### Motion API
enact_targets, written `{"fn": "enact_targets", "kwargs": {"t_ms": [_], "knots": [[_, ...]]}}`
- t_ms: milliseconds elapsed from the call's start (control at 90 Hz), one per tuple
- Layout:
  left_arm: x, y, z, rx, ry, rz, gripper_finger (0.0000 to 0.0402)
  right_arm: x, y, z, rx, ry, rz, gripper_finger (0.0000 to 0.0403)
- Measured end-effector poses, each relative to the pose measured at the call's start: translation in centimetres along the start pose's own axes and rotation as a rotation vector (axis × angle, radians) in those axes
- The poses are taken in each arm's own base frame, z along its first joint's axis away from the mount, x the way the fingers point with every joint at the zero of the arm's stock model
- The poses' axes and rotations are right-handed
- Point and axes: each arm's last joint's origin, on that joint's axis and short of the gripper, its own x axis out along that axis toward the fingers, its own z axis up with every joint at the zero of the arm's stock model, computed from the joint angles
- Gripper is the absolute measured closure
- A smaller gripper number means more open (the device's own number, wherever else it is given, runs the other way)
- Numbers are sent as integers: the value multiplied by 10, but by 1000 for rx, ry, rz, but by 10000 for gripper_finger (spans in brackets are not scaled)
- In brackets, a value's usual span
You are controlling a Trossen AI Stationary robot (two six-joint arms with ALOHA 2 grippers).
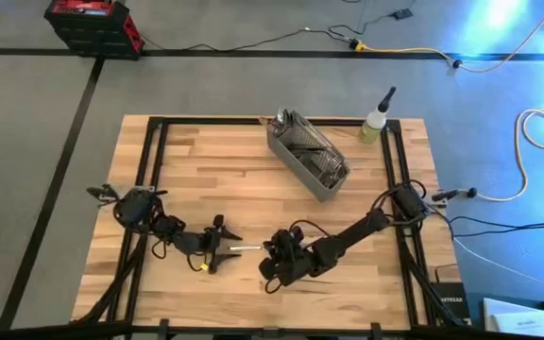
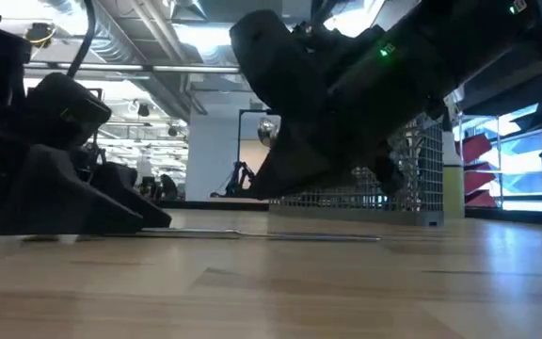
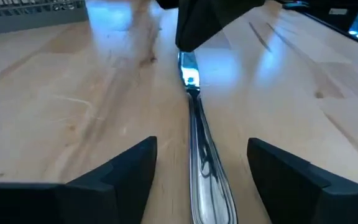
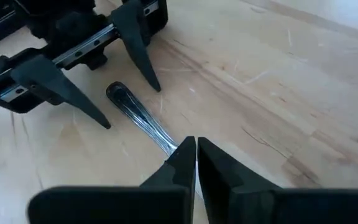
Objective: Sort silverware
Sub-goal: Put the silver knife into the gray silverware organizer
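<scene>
While both arms reach low over the front part of the wooden bench (image 1: 225,170), their tips come close and face each other. The left gripper (image 1: 227,242) sits flat on the wood with its jaws wide apart. The right gripper (image 1: 270,255) leans down at a slant from the other side, and its jaws are pressed together.

One long shiny piece of silverware (image 3: 197,134) lies flat on the bench between the two grippers. Its handle end rests in the gap between the left jaws, and it touches neither of them. Its far end runs under the tip of the right jaws. In the right wrist view the piece (image 4: 138,118) goes from the open left jaws straight to the closed right jaws, whose tip hovers above it. The right jaws neither pinch it nor rest on it. The blade of the piece shows in the left wrist view, so it is a knife.

Well behind both grippers stands the gray mesh basket (image 1: 308,156), with more silverware (image 1: 312,151) inside it. A small bottle (image 1: 374,126) stands near the basket at the back edge of the bench.
</scene>
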Motion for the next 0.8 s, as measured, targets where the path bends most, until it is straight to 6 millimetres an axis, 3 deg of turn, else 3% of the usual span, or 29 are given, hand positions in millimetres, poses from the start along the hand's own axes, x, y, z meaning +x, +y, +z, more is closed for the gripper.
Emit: {"fn": "enact_targets", "kwargs": {"t_ms": [611,800], "knots": [[6,-4,5,10,81,73,167,0,0,0,-6,6,3,403],[5,-4,5,8,79,87,237,0,0,0,-7,6,3,403]]}}
